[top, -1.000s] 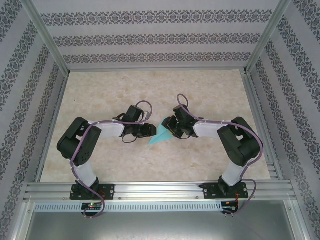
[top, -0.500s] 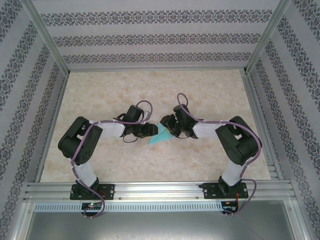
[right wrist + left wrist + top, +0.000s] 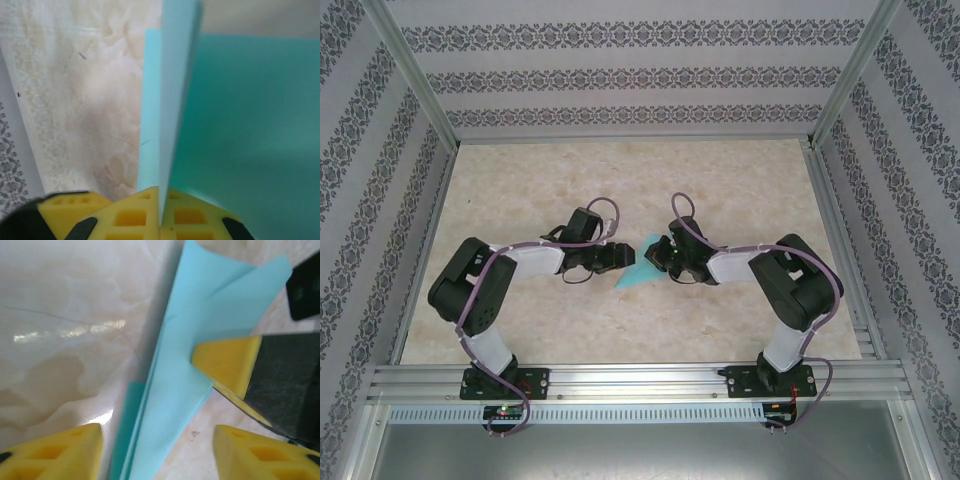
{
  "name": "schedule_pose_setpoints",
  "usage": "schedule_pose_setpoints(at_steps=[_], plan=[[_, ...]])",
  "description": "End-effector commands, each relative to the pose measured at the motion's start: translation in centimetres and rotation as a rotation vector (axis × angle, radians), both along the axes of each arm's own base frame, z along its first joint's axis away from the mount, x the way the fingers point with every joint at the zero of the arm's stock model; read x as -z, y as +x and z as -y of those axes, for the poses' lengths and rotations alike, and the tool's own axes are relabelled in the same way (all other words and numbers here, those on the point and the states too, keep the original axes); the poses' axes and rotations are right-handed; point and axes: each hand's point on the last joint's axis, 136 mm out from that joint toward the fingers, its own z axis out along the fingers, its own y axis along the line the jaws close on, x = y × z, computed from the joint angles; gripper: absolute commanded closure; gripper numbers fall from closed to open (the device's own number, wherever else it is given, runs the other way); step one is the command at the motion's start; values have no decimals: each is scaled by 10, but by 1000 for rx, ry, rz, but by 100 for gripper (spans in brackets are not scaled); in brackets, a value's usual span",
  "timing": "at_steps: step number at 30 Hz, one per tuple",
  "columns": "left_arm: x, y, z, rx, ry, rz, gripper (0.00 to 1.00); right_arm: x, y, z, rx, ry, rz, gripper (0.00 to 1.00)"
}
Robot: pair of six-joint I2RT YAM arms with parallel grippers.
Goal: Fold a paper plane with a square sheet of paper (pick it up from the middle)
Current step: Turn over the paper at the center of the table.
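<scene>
Mid-table stands one creased paper sheet [image 3: 636,271], right claw [image 3: 160,199] pinching, left claw [image 3: 156,451] agape.

We take this for a robotics lab test cell. Aluminium profile posts [image 3: 415,75] rise at ten and two o'clock, holding wall panels [image 3: 620,75] papered in grey ornamental stripes. A marble-look tabletop [image 3: 740,180] fills the middle. At six o'clock a left arm [image 3: 510,270] and a right arm [image 3: 760,265] are bolted to a slotted rail [image 3: 640,380], with purple cables [image 3: 480,300] exposed.

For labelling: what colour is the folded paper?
The paper is turquoise-blue, clearest in the right wrist view.
</scene>
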Motion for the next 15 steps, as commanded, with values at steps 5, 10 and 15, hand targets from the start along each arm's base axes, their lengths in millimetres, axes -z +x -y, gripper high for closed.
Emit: schedule_pose_setpoints(at_steps=[5,10,15], plan=[[-59,4,-10,-11,-165,93,13,-113,12,10,-160,136,390,96],[-104,-1,4,39,-343,160,2,-155,8,9,-251,254,468,95],[-134,-6,14,75,-476,181,0,-179,2,-3,-336,330,499,94]])
